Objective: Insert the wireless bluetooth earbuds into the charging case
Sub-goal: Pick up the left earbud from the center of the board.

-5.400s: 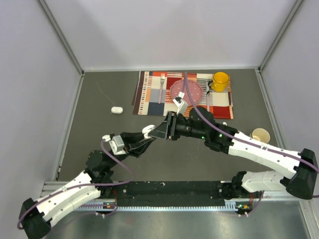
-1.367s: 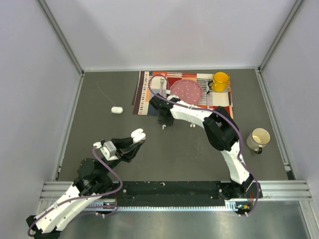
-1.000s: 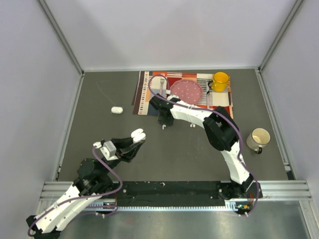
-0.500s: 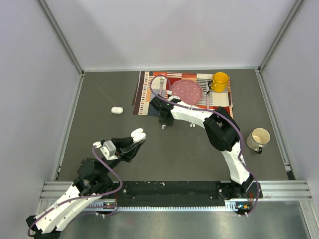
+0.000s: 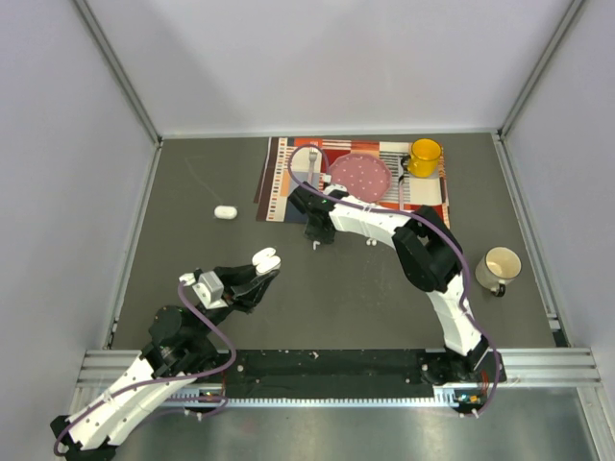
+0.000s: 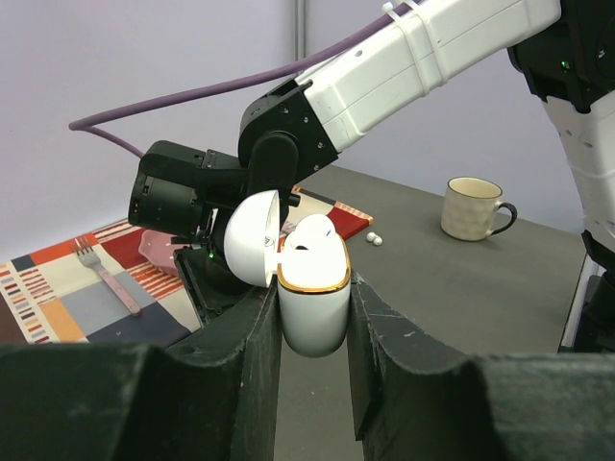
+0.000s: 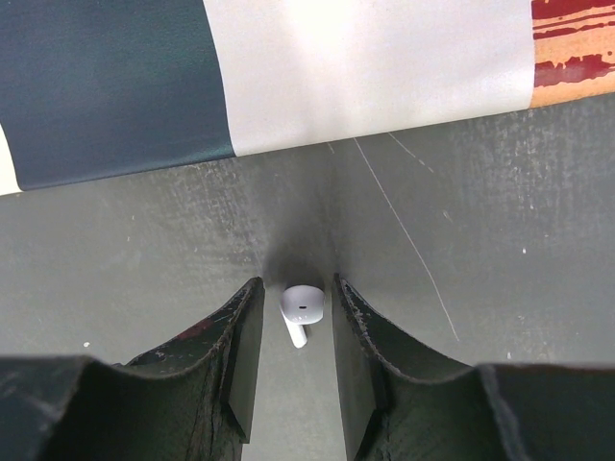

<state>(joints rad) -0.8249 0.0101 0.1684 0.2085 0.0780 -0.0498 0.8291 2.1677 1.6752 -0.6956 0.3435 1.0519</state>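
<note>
our right gripper (image 7: pixel 296 284) stands released, its fingers straddling the earbud (image 7: pixel 301 307) on the bare table (image 7: pixel 509 317) without touching it; closing off-centre could squirt so small and rounded a thing away — likely under the placemat (image 7: pixel 365 77) edge at 12 o'clock, where a fingertip might also snag; open room lies from 6 to 8 o'clock, toward the open charging case (image 6: pixel 313 322) clenched in our left gripper (image 6: pixel 313 288).

White case (image 6: pixel 312 312) upright, lid open w/ 1 bud (image 6: pixel 309 235) inside; stemmed bud (image 7: pixel 301 307) flat on table (image 7: pixel 480 288).
</note>
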